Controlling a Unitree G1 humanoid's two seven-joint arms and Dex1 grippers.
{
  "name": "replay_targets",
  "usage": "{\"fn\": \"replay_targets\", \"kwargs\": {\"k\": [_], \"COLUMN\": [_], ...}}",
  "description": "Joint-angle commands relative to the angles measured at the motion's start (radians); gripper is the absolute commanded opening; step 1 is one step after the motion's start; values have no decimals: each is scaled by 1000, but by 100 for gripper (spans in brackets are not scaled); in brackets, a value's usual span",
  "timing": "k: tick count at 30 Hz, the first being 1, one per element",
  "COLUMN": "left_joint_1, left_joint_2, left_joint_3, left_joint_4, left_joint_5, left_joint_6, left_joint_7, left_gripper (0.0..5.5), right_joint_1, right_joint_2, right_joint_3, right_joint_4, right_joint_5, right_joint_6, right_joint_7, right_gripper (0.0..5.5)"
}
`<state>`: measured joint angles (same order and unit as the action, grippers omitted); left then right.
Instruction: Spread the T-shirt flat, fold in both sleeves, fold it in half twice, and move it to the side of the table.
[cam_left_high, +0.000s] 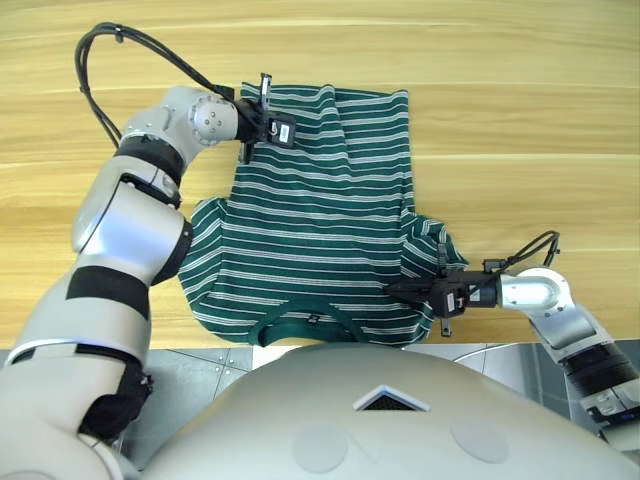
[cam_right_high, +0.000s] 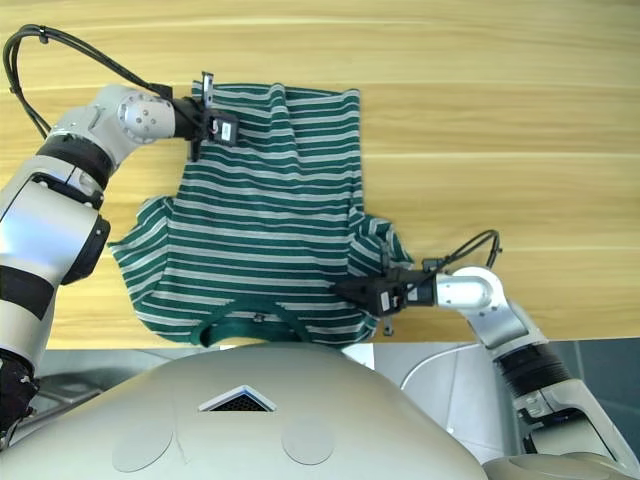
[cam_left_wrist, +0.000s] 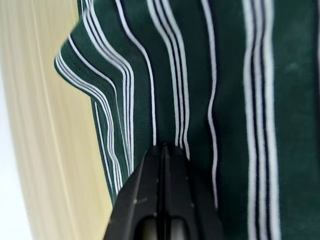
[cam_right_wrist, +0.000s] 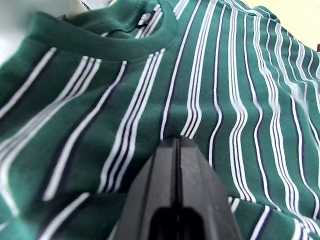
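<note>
Counter (cam_left_high: 520, 120): light wood, w/ the T-shirt (cam_left_high: 320, 220) lying on it right in front of me, near the front edge. Shirt is green w/ white stripes, hem (cam_left_high: 340, 95) at the far side, collar (cam_left_high: 310, 322) nearest me. Body is mostly flat but not square yet: hem edge ripples.

My-left sleeve (cam_left_high: 205, 225) lies out flat, unfolded. My-right sleeve (cam_left_high: 435, 240) is bunched and crumpled beside the body, so I judge the spreading step isn't finished and no fold is made.

Left gripper (cam_left_wrist: 164, 149) sits at the far-left hem corner. Fingers are clenched together, tip buried in the cloth, so prob. pinching the fabric there, to hold that corner taut and pull the hem straight.

Right gripper (cam_left_high: 395, 290) is low at the near-right shoulder, next to the bunched sleeve, well apart from the left one. Its fingers are also pressed tight, w/ a crease running into the tip, so they appear to be gripping the shirt. Opposite corners held = diagonal tension to flatten the body. Next I'd need to tug the right sleeve out w/o dragging the shirt off the front edge.
</note>
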<state>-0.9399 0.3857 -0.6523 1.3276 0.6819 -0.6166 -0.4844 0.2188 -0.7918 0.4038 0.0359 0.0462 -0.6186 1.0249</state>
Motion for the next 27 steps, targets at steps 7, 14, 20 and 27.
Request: {"fn": "replay_targets", "kwargs": {"k": [7, 14, 20, 27], "left_joint_1": [33, 35, 35, -11], "left_joint_2": [92, 154, 169, 228], "left_joint_3": [-69, -47, -22, 91], "left_joint_4": [67, 68, 63, 61], "left_joint_5": [112, 101, 83, 8], "left_joint_6": [176, 191, 165, 180], "left_joint_7": [87, 88, 89, 100], "left_gripper": [0, 0, 0, 0], "right_joint_1": [32, 44, 51, 53], "right_joint_2": [-12, -24, -25, -26], "right_joint_3": [12, -1, -4, -3], "right_joint_4": [7, 20, 30, 40], "right_joint_5": [-40, -39, -44, -43], "right_joint_6": [18, 16, 17, 11], "right_joint_7": [-9, -22, -30, -33], "right_gripper": [1, 1, 1, 1]}}
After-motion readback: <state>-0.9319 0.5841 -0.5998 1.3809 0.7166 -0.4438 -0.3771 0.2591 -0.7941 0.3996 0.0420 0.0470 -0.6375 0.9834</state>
